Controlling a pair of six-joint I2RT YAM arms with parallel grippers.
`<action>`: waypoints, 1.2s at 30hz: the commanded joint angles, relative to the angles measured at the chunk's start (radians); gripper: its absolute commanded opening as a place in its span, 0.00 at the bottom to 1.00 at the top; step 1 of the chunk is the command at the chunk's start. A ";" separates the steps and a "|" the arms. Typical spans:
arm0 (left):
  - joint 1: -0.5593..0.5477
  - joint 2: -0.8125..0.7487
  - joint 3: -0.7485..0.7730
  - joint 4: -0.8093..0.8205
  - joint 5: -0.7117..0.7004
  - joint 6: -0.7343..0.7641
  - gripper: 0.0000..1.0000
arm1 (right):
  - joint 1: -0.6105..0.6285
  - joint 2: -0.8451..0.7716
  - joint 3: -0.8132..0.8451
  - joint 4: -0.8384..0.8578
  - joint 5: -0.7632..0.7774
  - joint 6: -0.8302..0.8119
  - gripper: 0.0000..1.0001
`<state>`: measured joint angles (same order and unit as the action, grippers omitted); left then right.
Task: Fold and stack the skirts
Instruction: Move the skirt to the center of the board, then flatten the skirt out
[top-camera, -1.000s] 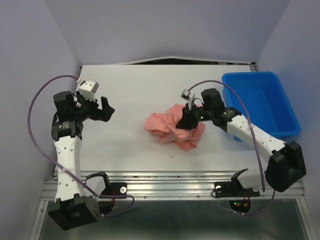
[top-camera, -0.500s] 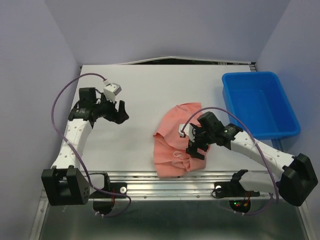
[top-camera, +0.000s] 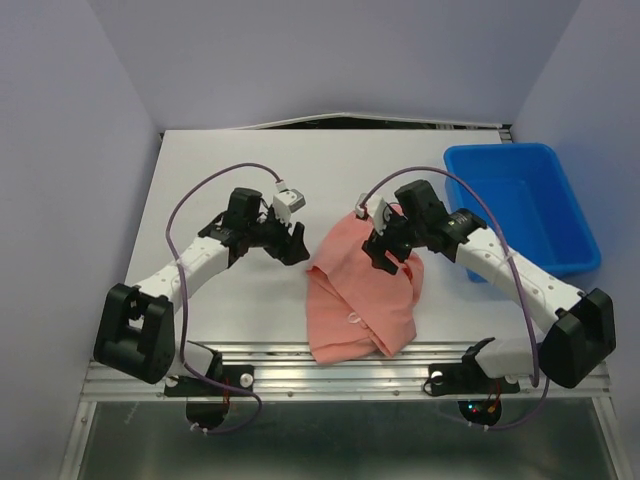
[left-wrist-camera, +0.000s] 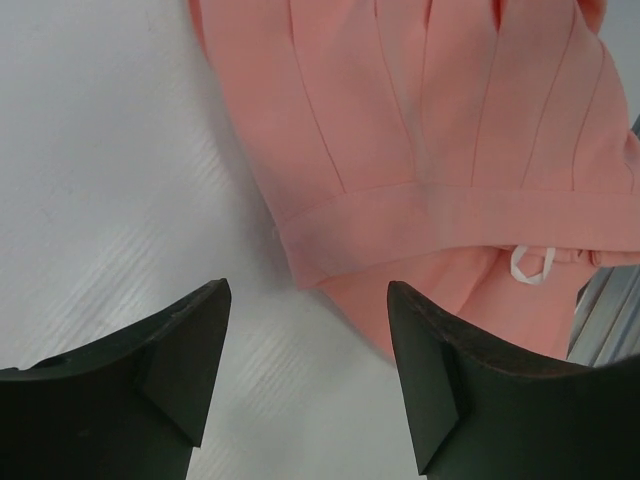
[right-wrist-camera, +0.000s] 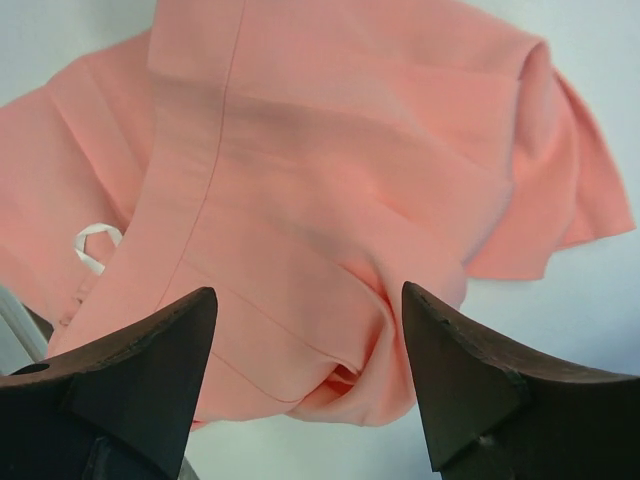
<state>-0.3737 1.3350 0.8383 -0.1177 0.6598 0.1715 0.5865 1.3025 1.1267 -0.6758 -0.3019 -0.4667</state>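
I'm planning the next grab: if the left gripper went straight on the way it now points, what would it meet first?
Most likely the skirt, whose banded edge lies just ahead of the open left gripper on the table. How high the fingers ride above the table is unclear.

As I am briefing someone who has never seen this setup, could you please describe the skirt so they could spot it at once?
Start at the white table and go to the middle of its near edge. The skirt lies there, one end over the metal rail. It is the only soft, salmon-pink, pleated thing; the bin to its right is hard blue plastic.
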 joint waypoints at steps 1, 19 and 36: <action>-0.036 0.016 0.001 0.087 -0.058 0.046 0.74 | 0.012 -0.021 -0.045 -0.041 -0.043 -0.015 0.79; 0.217 0.020 0.048 -0.056 0.287 0.054 0.79 | 0.168 0.104 -0.094 0.300 -0.052 -0.602 0.98; 0.344 0.007 0.018 -0.031 0.336 0.089 0.79 | 0.256 0.353 -0.045 0.380 -0.078 -0.836 0.67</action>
<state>-0.0597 1.3590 0.8532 -0.1753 0.9367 0.2398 0.8330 1.6474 1.0466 -0.3782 -0.3592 -1.2423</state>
